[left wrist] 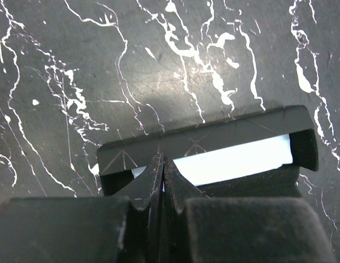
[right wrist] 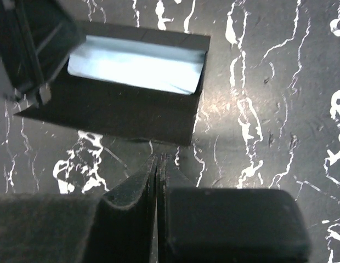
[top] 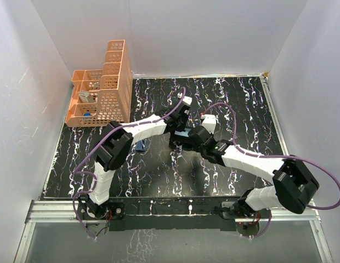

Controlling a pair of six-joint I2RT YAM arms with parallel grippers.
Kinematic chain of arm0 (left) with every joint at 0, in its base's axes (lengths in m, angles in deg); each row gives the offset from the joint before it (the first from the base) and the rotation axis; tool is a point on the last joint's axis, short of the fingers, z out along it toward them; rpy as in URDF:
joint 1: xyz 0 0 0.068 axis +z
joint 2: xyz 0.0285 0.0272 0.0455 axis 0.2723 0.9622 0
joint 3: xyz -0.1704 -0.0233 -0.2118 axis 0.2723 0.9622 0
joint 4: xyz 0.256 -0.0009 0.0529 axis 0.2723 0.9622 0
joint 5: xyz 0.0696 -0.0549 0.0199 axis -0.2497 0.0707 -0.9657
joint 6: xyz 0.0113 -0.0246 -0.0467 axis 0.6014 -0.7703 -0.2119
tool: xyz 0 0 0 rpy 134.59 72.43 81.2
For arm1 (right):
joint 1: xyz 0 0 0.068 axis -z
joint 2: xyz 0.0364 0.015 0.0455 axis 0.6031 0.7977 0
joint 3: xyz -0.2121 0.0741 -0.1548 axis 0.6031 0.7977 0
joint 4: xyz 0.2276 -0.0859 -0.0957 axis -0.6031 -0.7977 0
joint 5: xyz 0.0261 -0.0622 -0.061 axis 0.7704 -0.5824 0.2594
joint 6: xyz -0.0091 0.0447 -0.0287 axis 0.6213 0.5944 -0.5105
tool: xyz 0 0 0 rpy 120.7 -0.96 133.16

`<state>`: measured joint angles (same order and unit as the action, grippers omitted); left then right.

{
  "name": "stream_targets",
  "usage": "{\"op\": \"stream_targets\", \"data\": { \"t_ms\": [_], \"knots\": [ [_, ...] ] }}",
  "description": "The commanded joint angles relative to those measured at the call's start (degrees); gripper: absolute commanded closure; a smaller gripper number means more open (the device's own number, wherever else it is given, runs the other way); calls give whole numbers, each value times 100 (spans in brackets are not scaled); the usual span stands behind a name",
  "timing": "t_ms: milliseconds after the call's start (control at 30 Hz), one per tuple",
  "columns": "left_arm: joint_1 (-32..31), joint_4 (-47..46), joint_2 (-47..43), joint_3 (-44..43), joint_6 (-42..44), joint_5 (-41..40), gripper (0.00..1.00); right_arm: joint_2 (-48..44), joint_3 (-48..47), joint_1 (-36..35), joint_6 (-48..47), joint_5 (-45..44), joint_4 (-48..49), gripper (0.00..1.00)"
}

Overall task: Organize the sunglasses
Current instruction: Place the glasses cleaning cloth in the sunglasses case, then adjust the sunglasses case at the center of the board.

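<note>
On the black tabletop [top: 159,181], white marbled veins all over, with a dull glare near the middle. Closed in by plain white walls [top: 214,33] on the left, far and right sides. Edged along the near side by a metal rail [top: 170,211], both arm bases bolted there.

Counted:
- Two arms, the left arm [top: 142,129] and the right arm [top: 247,159], each trailing one purple cable [top: 323,181].
- One orange perforated organizer [top: 112,82] in the far left corner, with stepped compartments and a few small items inside, too small to name.
- One black case [right wrist: 120,115], lying open near the middle of the surface.
- One light blue cloth [right wrist: 137,63], inside that case.
- One pair of sunglasses [top: 140,146], dark blue and folded. Flat on the surface just left of the case, beside the left arm's elbow, outside the case and apart from both pincers.

As for the left gripper [left wrist: 162,170]: fully closed, tips down at the edge of the case's flap [left wrist: 214,131]. Pinching that flap or merely touching it, impossible to tell. As for the right gripper [right wrist: 157,167]: closed tight as well, holding nothing, low over bare marble just beside the case's near edge.
</note>
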<state>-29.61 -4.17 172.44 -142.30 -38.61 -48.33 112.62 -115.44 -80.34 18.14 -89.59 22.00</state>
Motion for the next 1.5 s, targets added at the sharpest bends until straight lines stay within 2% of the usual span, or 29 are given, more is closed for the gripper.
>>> {"op": "stream_targets", "data": {
  "t_ms": [0, 300, 633, 1100, 1467],
  "knots": [
    [93, -112, -72, -290, 124, 28, 100, -245, 125, -164, 394, -21, 3, 100],
    [128, -204, -257, -270, 251, -63, 100, -103, 507, -245, 675, 289, 295, 100],
    [233, -140, 459, -735, 324, 87, 100, 197, 624, -263, 749, 316, 587, 100],
    [287, -69, 866, -903, 502, 305, 100, 646, 743, -61, 885, 443, 1134, 100],
    [271, 11, 435, -262, 155, 395, 100, 983, 629, 285, 665, 504, 1387, 100]
  ]
}}
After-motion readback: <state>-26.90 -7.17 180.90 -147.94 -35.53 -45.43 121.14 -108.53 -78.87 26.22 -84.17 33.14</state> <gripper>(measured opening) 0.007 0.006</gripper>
